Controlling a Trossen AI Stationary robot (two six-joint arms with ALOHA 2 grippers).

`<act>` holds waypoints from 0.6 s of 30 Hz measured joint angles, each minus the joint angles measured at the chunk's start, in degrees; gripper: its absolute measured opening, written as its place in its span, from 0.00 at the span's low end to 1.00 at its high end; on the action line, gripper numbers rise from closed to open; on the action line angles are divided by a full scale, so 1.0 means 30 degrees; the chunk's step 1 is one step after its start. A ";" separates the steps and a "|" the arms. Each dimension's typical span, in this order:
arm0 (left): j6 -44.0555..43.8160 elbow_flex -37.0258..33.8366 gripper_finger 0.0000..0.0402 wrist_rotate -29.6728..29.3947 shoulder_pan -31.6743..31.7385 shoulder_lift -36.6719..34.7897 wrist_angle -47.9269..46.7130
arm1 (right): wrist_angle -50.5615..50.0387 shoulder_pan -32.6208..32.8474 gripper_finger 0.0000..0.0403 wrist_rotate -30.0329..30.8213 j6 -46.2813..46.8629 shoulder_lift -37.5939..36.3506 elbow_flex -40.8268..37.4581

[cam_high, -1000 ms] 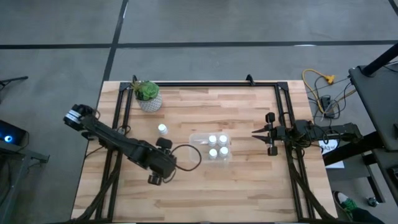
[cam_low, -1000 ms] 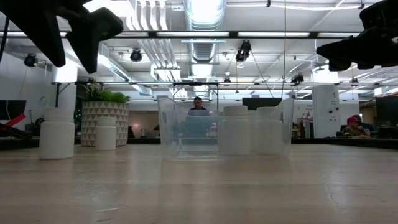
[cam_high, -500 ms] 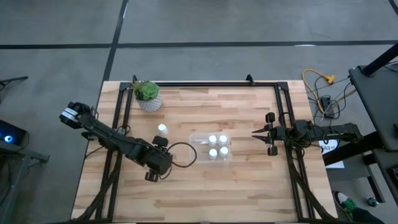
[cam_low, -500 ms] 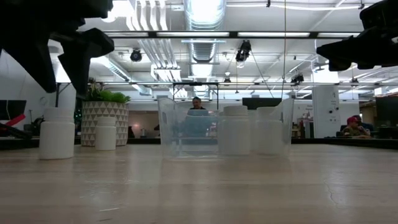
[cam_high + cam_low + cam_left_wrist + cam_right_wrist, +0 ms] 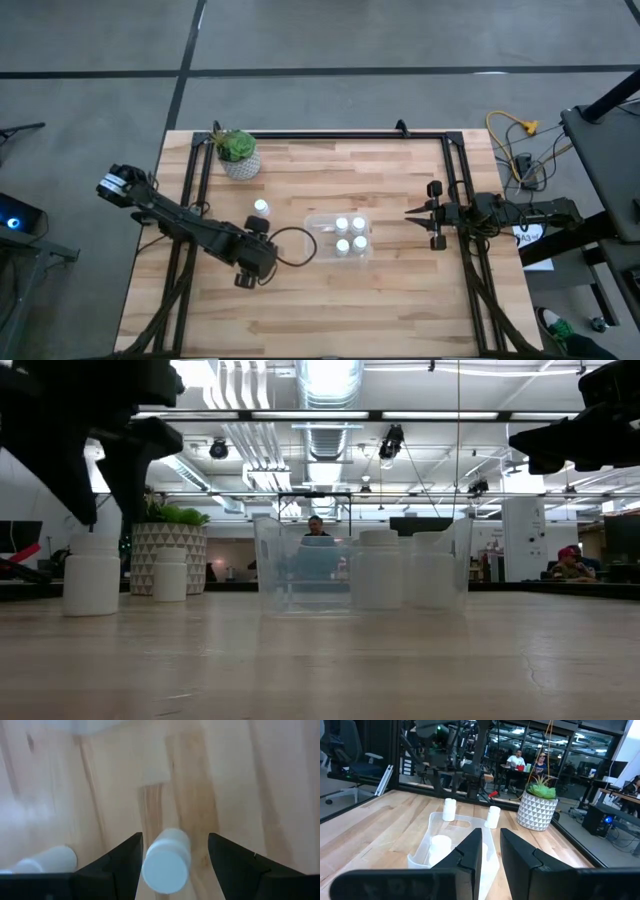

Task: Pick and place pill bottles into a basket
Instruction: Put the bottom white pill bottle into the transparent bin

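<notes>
A wooden table (image 5: 400, 290) carries a basket (image 5: 315, 222), two loose bottles (image 5: 261, 207) left of it, and a potted plant (image 5: 239, 154).

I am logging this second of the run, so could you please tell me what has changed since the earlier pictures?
The left pincer has come down a little and now hangs open above a loose pill bottle, fingers on either side of it, nothing gripped. The right pincer, the four bottles in the basket, the other loose bottle and the plant pot stayed put.

high: straight down, whole table | low: table-level, across | wrists: close, forward | shared: basket (image 5: 339, 236)
</notes>
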 joint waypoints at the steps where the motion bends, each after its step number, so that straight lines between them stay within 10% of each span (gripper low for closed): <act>1: -0.0086 -0.0201 0.51 0.0000 0.0081 0.0000 0.0000 | 0.0000 0.0006 0.15 0.0000 0.0000 0.0000 0.0000; 18: -0.0489 -0.1982 0.51 -0.0021 0.0252 0.0000 0.0506 | -0.0002 0.0001 0.15 0.0000 0.0000 0.0000 0.0000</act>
